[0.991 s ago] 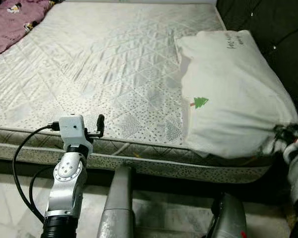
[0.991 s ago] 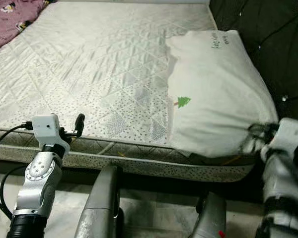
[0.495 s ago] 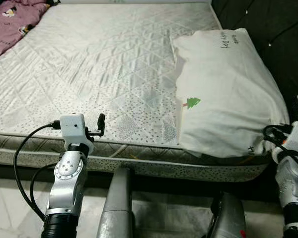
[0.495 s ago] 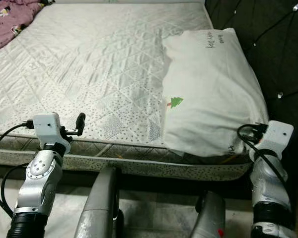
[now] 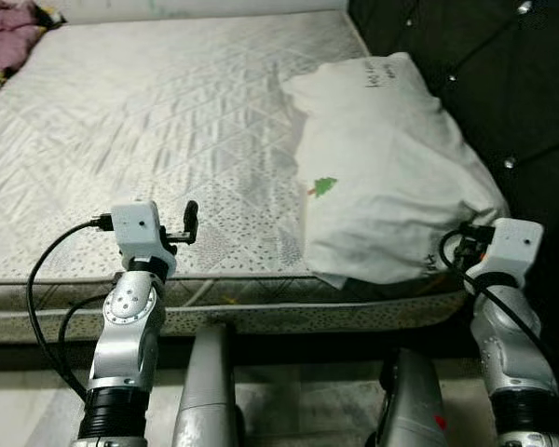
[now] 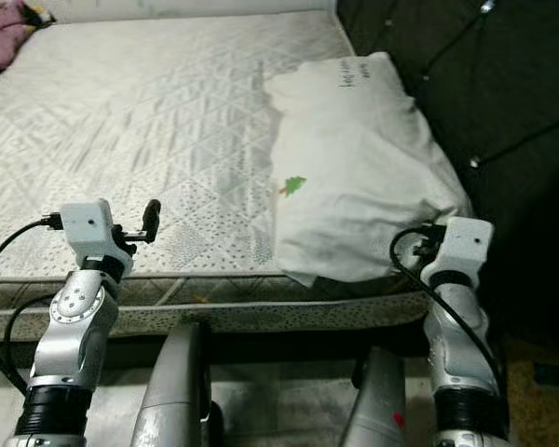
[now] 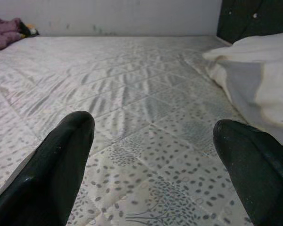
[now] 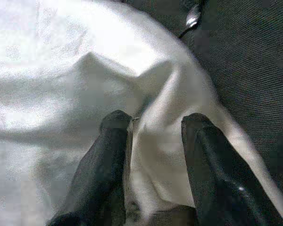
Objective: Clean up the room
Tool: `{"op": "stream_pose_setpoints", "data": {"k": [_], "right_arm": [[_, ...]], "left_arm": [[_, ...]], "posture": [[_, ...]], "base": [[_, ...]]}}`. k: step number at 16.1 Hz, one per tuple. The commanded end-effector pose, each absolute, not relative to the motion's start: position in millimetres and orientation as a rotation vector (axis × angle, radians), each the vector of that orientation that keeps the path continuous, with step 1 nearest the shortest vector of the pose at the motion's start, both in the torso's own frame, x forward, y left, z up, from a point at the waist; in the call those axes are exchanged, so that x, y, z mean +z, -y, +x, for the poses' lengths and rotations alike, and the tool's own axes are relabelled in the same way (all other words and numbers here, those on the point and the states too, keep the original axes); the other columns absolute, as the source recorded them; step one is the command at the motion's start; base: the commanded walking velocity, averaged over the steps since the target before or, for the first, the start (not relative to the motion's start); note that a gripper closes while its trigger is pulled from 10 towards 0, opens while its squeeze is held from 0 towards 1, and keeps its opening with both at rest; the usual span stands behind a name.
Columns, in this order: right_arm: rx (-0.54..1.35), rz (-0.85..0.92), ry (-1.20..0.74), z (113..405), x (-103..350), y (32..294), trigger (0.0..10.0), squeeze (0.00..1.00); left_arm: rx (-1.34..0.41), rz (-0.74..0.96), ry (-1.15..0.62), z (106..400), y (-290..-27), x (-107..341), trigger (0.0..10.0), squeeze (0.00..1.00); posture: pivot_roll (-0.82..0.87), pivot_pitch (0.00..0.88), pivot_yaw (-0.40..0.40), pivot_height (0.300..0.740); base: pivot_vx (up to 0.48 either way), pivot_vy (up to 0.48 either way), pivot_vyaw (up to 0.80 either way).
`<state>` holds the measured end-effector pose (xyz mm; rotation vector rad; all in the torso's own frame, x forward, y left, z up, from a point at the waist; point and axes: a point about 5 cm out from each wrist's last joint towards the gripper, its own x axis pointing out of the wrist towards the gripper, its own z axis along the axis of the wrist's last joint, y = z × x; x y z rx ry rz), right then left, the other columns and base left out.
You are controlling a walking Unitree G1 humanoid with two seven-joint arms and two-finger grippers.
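A white pillow with a small green tree print lies on the right side of the quilted mattress, its near edge hanging over the mattress front. My right gripper is at the pillow's near right corner, with a bunched fold of the pillow cloth pinched between its black fingers. My left gripper hovers open just over the mattress near its front edge, left of the pillow, with nothing between its fingers.
A dark padded headboard rises to the right of the pillow. A purple blanket lies at the mattress's far left corner. The mattress front edge runs across just before my legs, over a pale floor.
The whole view has shifted, so the bed and pillow sit further left in the picture. My right gripper stays at the pillow's near corner, and the left gripper has moved a little over the mattress.
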<state>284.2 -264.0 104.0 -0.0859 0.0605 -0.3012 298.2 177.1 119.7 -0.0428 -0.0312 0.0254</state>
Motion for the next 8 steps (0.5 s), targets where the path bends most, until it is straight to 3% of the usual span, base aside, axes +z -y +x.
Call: {"op": "stream_pose_setpoints", "data": {"k": [1,4,8], "right_arm": [[-0.287,-0.104,-0.079,279,101,255,10.0,1.0],[-0.243,-0.111,-0.057,270,102,241,10.0,1.0],[-0.074,-0.048,0.137,286,142,196,10.0,1.0]], "left_arm": [[0.058,-0.042,0.027,299,-184,119,10.0,0.0],[0.071,-0.046,0.041,297,-185,121,10.0,0.0],[0.074,-0.056,0.099,296,-182,132,10.0,0.0]], "posture": [[-0.03,0.0,0.041,0.526],[-0.02,0.0,0.036,0.526],[-0.02,0.0,0.043,0.526]], "base": [[0.0,0.0,0.0],[0.0,0.0,0.0],[0.0,0.0,0.0]]}}
